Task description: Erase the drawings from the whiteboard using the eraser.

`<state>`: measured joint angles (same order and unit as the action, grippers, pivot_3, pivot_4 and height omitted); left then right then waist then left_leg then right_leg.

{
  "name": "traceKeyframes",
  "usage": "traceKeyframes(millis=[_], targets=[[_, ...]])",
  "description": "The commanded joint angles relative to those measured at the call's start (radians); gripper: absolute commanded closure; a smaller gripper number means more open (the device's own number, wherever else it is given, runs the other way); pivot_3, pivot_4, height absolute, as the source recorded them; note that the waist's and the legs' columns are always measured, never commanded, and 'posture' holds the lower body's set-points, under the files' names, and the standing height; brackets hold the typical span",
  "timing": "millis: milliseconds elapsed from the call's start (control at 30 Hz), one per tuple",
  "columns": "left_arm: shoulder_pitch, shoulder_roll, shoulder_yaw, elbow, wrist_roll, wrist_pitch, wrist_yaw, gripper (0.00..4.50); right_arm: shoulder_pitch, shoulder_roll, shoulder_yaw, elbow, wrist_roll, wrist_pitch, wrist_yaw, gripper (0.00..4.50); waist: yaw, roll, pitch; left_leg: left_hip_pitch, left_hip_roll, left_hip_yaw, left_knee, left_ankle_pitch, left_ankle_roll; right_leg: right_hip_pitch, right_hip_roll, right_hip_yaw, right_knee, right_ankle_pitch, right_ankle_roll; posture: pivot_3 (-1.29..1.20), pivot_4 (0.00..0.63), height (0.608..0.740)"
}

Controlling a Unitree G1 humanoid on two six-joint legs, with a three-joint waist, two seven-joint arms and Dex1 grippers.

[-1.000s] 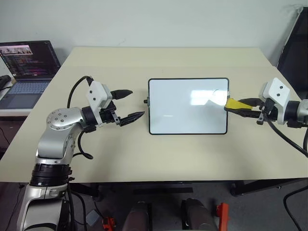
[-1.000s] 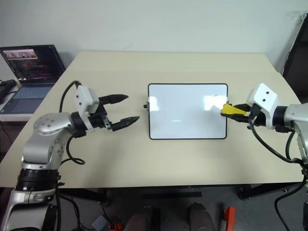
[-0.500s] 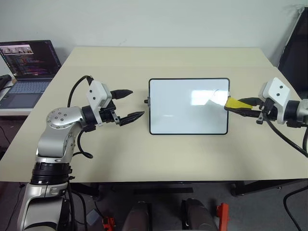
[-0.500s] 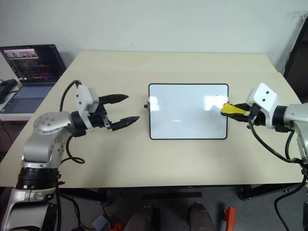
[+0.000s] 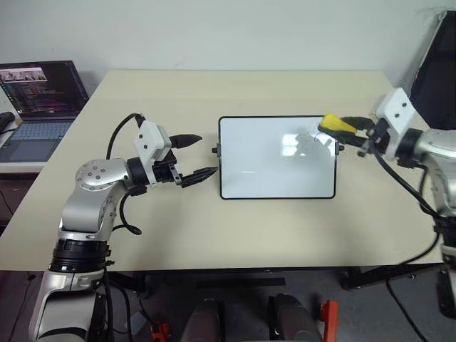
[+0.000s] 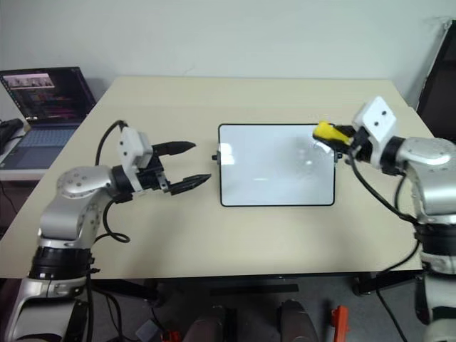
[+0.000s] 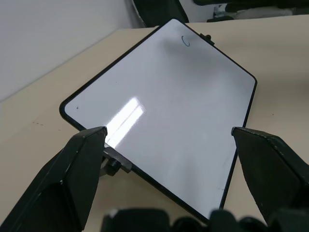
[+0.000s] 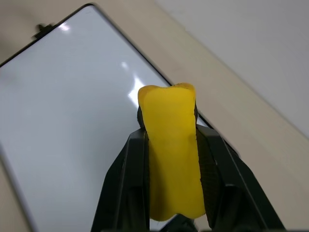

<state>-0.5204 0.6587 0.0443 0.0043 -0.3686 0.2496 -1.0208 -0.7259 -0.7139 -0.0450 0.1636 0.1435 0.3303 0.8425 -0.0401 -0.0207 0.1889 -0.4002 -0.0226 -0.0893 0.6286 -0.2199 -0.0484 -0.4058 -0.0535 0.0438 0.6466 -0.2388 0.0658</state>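
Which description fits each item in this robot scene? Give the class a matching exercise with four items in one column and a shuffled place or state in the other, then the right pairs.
Items:
1. eraser
2. whiteboard
3. laptop
4. left gripper

Descriptions:
A. open, just off the board's left edge
B. lying flat in the middle of the table
C. pinched in the right gripper over the board's far right corner
D. lid up, on a side surface beyond the table's left edge

Pairs: 1-C, 2-B, 3-D, 4-A
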Motion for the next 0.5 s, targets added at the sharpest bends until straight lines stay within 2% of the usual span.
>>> traceKeyframes(millis=[33,333,500], targets=[[-0.033,-0.001,-0.002,0.005,0.007,-0.027,-0.009,0.00,-0.068,0.045,0.012,0.126,-0.049,-0.085,-0.081,3.52,0.000,0.000,0.000,0.000,0.000,0.000,0.000,0.000,0.000,0.000,0.000,0.000,0.000,0.000,0.000,0.00,0.150,0.740],[-0.035,-0.007,-0.004,-0.005,0.006,-0.022,-0.011,0.00,-0.121,0.080,0.059,0.436,-0.121,-0.276,-0.102,3.52,0.002,0.000,0.000,0.000,0.000,0.000,-0.001,0.000,0.000,0.000,0.000,0.000,0.000,0.000,0.000,0.00,0.150,0.740],[-0.029,-0.006,-0.002,-0.008,0.009,-0.019,-0.009,0.00,-0.064,0.088,0.117,0.498,-0.160,-0.330,-0.059,3.52,-0.001,-0.002,-0.001,0.002,0.000,0.000,0.000,0.000,0.000,0.002,0.000,0.000,0.000,0.000,0.000,0.00,0.150,0.740]])
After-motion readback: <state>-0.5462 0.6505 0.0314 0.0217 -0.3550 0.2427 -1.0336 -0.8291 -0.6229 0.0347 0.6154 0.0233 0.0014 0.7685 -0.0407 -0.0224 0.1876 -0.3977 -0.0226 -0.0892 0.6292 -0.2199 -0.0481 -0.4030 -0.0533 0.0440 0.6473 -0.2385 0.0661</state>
